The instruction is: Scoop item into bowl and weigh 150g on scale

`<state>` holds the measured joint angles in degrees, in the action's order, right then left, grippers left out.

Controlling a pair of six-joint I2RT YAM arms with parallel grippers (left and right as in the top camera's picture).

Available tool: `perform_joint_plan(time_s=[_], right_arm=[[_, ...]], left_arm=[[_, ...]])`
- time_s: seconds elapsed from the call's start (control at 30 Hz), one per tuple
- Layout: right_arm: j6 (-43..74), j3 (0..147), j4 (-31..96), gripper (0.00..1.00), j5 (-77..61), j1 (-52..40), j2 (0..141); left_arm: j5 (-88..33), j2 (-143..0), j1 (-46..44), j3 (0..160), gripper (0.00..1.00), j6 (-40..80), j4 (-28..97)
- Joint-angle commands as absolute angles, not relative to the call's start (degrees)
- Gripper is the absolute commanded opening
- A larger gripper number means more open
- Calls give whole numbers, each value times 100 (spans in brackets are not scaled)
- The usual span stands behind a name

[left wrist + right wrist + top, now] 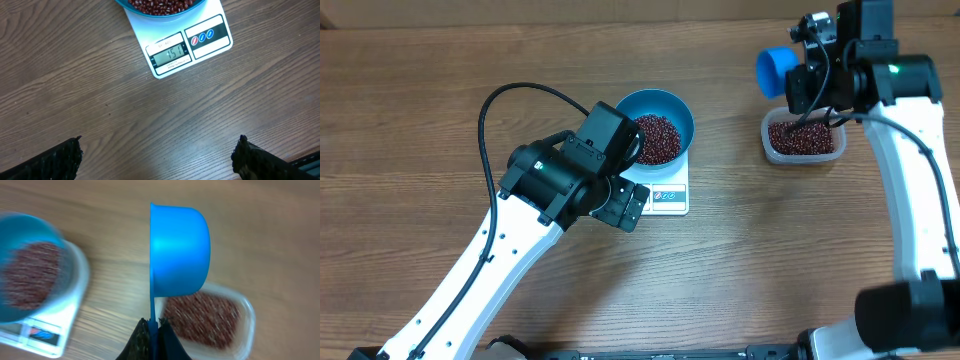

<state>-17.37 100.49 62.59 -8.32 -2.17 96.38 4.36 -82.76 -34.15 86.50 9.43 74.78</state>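
The blue bowl (670, 104) stands on the white scale (670, 196) and holds a heap of dark red beans (656, 138). In the left wrist view the scale (212, 12) shows a lit display (171, 54), with the bowl's rim (165, 14) at the top edge. My left gripper (160, 150) is open over bare wood just in front of the scale, with nothing between its fingers (62, 160). My right gripper (153, 326) is shut on the handle of a blue scoop (180, 250). The scoop is tipped on its side above the table, between the bowl (12, 222) and the tub.
A clear rectangular tub (767, 130) of the same beans (804, 138) sits at the right, below the right gripper (800, 88); in the right wrist view the tub's rim (247, 325) is right of the fingers. The left arm (560, 175) lies beside the scale's left side.
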Motion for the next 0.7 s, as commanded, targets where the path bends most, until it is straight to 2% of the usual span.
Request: perform_joint_plan(time_s=[0.0, 0.4, 0.67], right_arm=[[-2447, 10204, 6156, 4, -1802, -576, 9192], [-3190, 10110, 6377, 4, -1726, -1865, 9859], [-3376, 10007, 6257, 4, -906, -2414, 10287]], left_arm=[[489, -8315, -3448, 8641, 100, 985, 7472], [489, -8315, -3448, 8641, 99, 985, 7472], [489, -8315, -3448, 8641, 100, 985, 7472]])
